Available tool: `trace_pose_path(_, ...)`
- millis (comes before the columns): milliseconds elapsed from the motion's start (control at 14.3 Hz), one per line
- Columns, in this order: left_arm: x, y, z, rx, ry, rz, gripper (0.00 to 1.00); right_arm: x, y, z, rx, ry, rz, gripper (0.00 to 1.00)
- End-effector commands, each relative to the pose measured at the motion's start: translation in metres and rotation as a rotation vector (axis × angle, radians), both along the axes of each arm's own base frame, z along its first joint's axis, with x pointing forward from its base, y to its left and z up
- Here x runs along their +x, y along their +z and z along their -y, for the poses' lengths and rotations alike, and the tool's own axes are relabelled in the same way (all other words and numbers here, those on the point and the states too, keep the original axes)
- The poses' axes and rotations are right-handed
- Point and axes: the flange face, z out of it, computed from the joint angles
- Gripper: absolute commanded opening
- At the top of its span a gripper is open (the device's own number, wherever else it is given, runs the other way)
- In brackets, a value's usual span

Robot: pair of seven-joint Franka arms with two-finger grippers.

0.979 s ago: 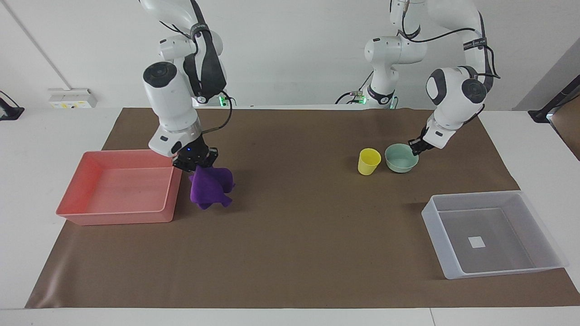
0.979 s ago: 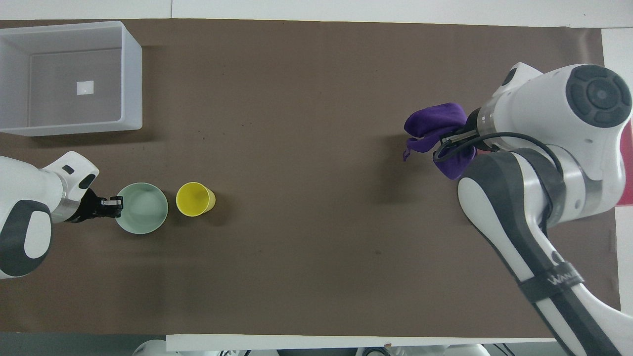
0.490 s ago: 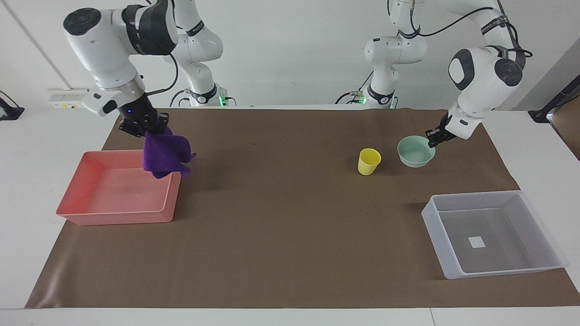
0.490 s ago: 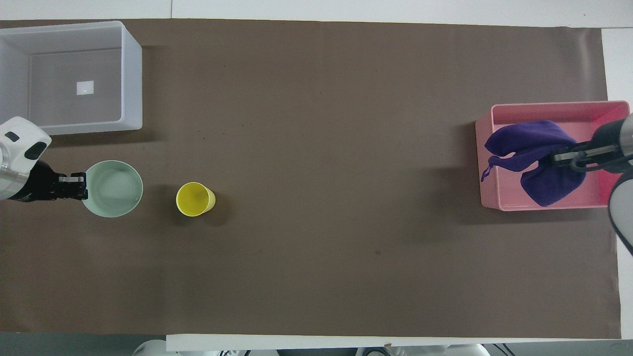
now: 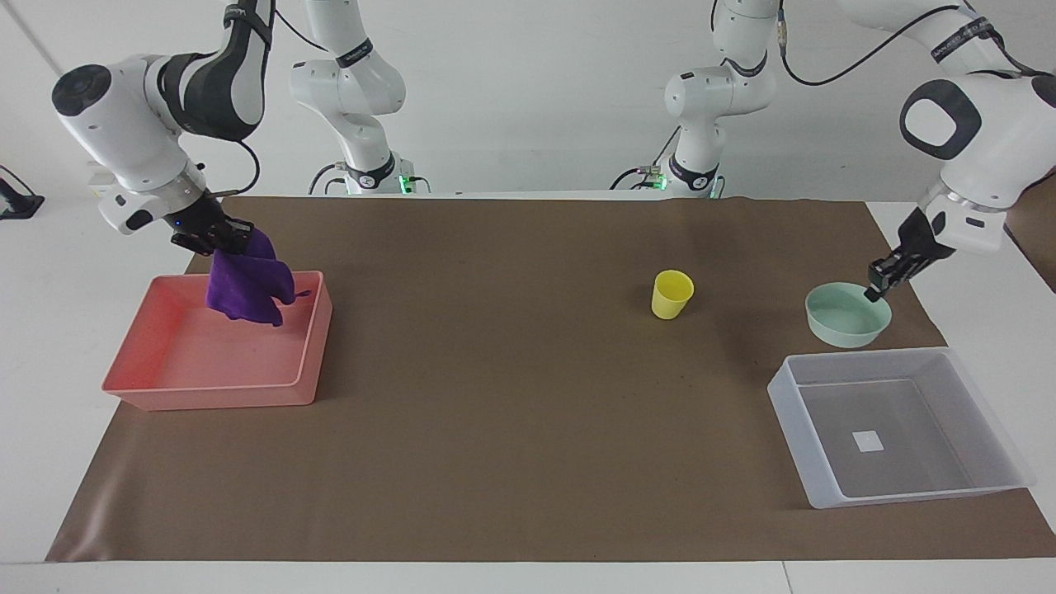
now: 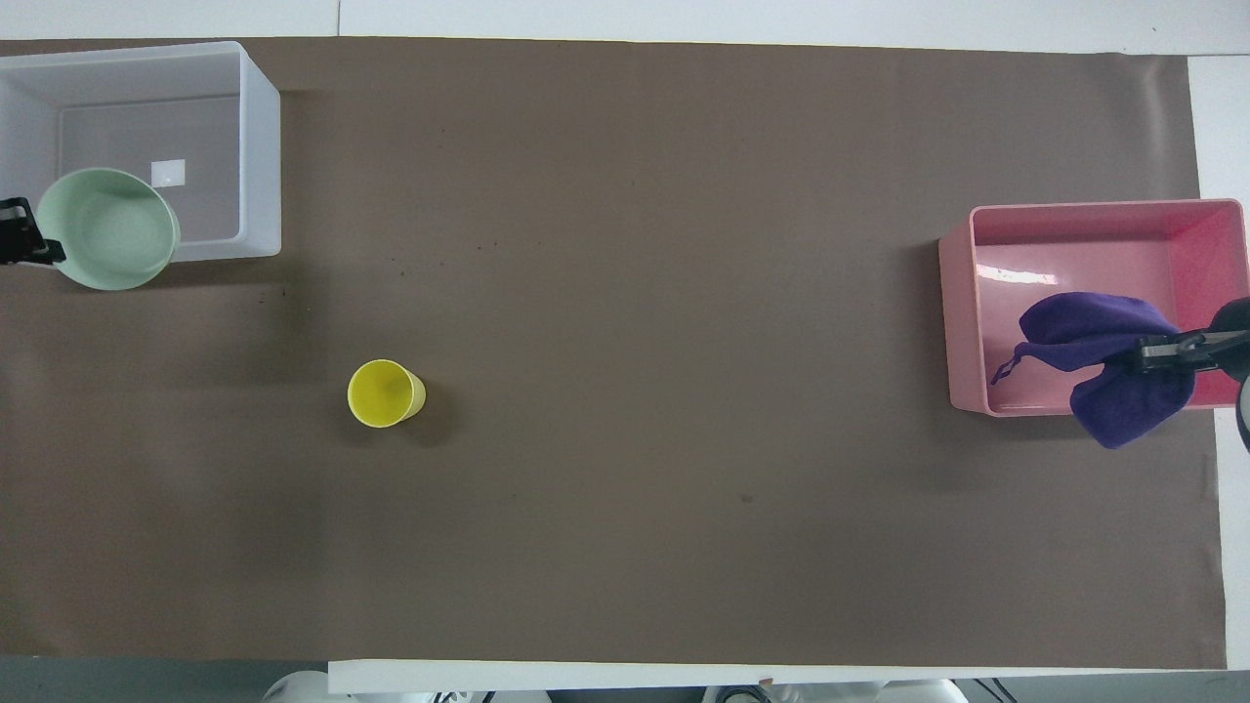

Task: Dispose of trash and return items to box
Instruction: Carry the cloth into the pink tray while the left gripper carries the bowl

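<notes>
While the yellow cup [image 5: 672, 294] stands upright on the brown mat [image 5: 511, 396], nearer to the robots than either container, both grippers are raised with loads. The right gripper [image 5: 216, 241] is clamped on the top of the purple cloth [image 5: 246, 285], which hangs in a loose bundle in the air over the pink tray's [image 5: 165, 388] edge nearest the robots; in the overhead view the cloth [image 6: 1113, 366] overlaps that edge of the tray [image 6: 962, 322], and the right gripper [image 6: 1167, 349] shows at the frame's border. The pink tray sits at the right arm's end of the table with nothing lying on its floor.

At the left arm's end, the left gripper [image 5: 879, 285] pinches the rim of the mint-green bowl [image 5: 848, 313] and holds it up, mouth upward, over the edge of the translucent box [image 5: 990, 483] that is nearest the robots. From overhead, the bowl [image 6: 109, 229] overlaps that wall of the box [image 6: 259, 146]. Farther out, the box's floor carries only its small white square mark [image 5: 868, 441].
</notes>
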Motion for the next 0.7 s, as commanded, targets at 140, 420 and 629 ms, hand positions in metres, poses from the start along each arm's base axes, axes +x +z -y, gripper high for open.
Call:
trace_pose_path(140, 0.071, -0.046, -0.006, 0.016, 0.023, 0.072, 0.0, 0.007, -0.047, 0.018, -0.014, -0.021, -0.008, 0.09)
trace_pose_path(420, 0.076, -0.107, -0.005, 0.024, 0.023, 0.041, 0.0, 0.016, -0.069, 0.022, -0.015, 0.0, -0.02, 0.54)
trace_pose_path(629, 0.081, -0.12, -0.012, 0.033, 0.029, 0.06, 0.04, 0.023, -0.055, 0.009, -0.012, 0.022, -0.018, 0.99)
